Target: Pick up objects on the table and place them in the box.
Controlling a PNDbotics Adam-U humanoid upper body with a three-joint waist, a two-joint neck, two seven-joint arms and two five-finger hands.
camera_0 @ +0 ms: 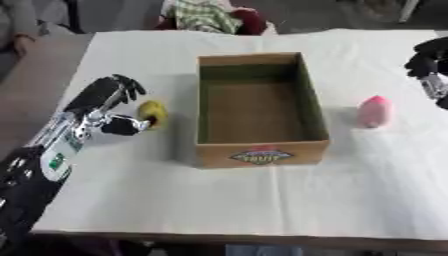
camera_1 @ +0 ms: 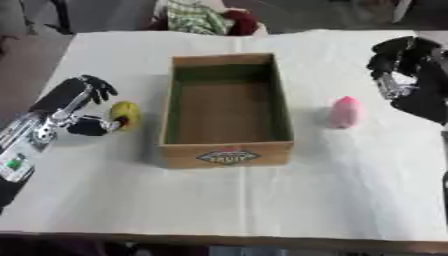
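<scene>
Yellow fruit (camera_0: 152, 113), perhaps a lemon, lies on the white-covered bench (camera_0: 262, 205) near its left edge, just beside the left wall of the open cardboard box (camera_0: 259, 107), which stands empty at the middle. The left robot hand (camera_0: 118, 107) is at the fruit: its upper fingers (camera_0: 129, 89) curl above the fruit's far side and its thumb sits against the near side, so it looks to be closing on the fruit, though I cannot tell whether it truly grips yet. A pink fruit (camera_1: 345, 112) lies apart, between the box's right wall and the bench's right edge.

To do this step well, I judge the left robot hand should settle thumb and fingers on opposite sides of the yellow fruit before lifting, since a rounded thing may roll toward the box wall. The lift then needs to clear the box's rim before moving over the opening, and the release should come low inside.

One view adds much about the other arm. The left eye view cuts the right robot hand (camera_1: 404, 62) off at the picture's side. The right eye view shows it whole, raised near the bench's far right corner, fingers curled and holding nothing, well apart from the pink fruit.
</scene>
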